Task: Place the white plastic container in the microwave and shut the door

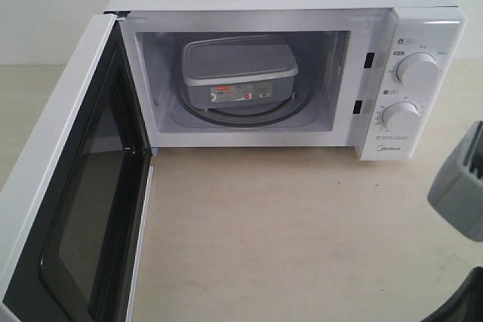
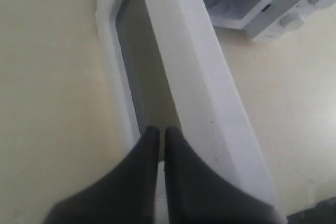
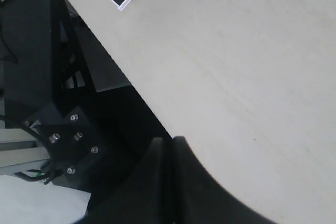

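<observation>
The white plastic container (image 1: 239, 72) sits inside the microwave (image 1: 264, 73) on the glass turntable, lid on, its red-and-white label facing out. The door (image 1: 72, 186) stands wide open to the left, its dark window seen from the inside. In the left wrist view my left gripper (image 2: 161, 129) is shut with nothing in it, fingertips close over the door's (image 2: 199, 77) meshed window beside the broad white band. My right gripper (image 3: 168, 140) is shut and empty, hanging over the table's edge.
The microwave's two knobs (image 1: 416, 69) are on its right panel. A grey part of the right arm (image 1: 460, 186) shows at the right edge. Beige tabletop (image 1: 287, 239) spreads before the microwave. A dark frame (image 3: 58, 129) lies beyond the table edge.
</observation>
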